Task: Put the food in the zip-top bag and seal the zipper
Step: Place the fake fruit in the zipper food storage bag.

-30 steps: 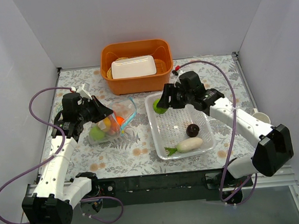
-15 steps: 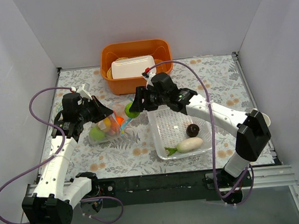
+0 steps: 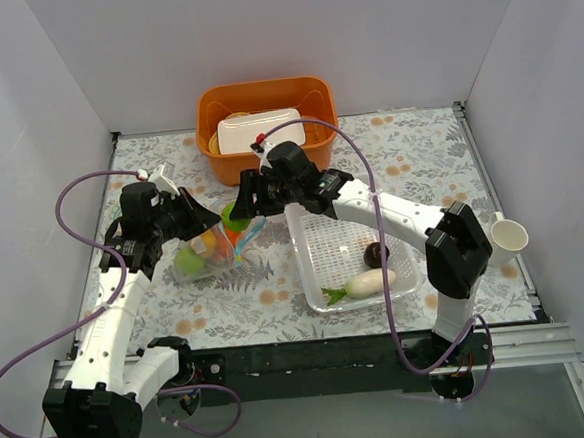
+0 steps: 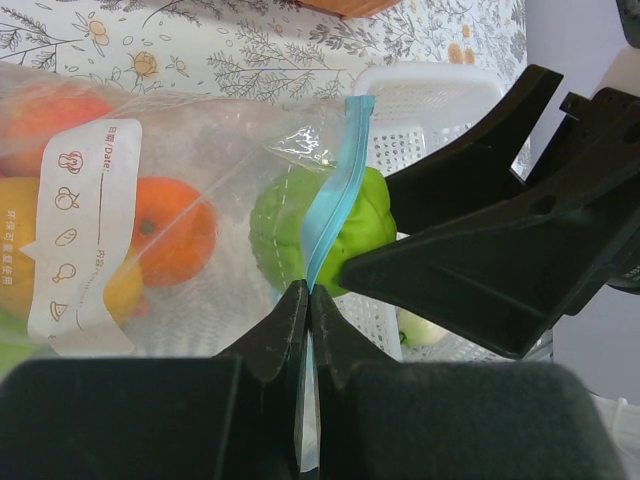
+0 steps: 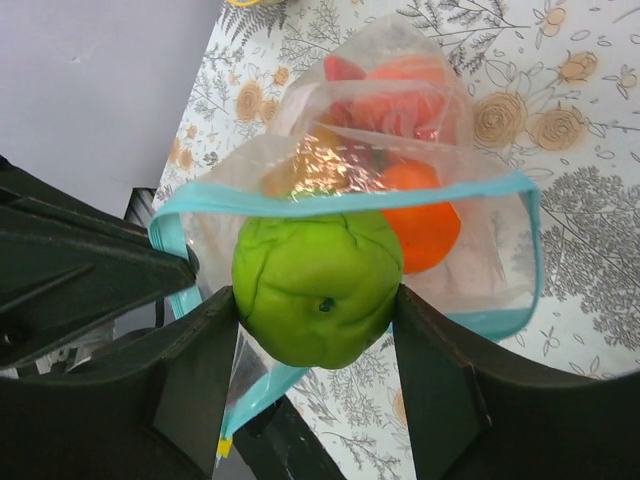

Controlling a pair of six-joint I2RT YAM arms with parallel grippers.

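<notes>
The green bell pepper is sitting in the open mouth of the zip-top bag (image 3: pixel 207 268), held above the tabletop (image 3: pixel 418 150) (just left of the white basket (image 3: pixel 339 246)). The right fingers (image 5: pixel 200 380) are grasping the pepper, and the left fingers (image 4: pixel 280 330) are clenching the zipper (image 4: pixel 335 210).

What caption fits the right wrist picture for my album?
Right claw holds a green bell pepper at the open mouth of the zip-top bag, an orange already inside.
</notes>
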